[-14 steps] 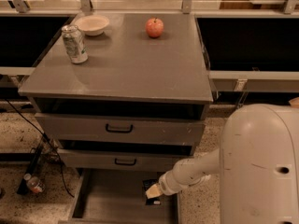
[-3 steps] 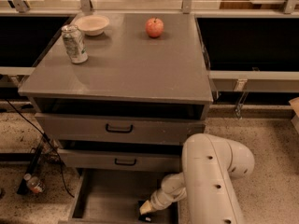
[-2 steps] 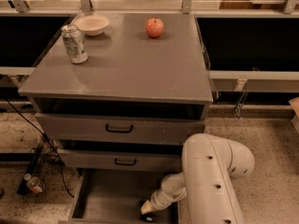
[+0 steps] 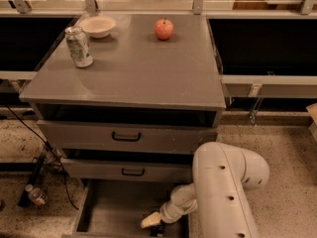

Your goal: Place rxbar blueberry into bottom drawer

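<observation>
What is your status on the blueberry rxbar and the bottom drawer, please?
Pincer low inside open bottom drawer, right front. Dark rxbar blueberry at its tip; released, not held. Apple, can, bowl up top, no obstruction.

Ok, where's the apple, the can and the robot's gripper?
apple [image 4: 164,29]: camera view, middle of its red skin.
can [image 4: 79,46]: camera view, on its side wall.
gripper [image 4: 153,223]: camera view, its tip, low inside the open bottom drawer [image 4: 114,207].

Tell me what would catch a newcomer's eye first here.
The bulky white robot arm at lower right, its gripper down inside the open grey bottom drawer. Then the red apple, silver drink can and white bowl on the grey cabinet top.
</observation>
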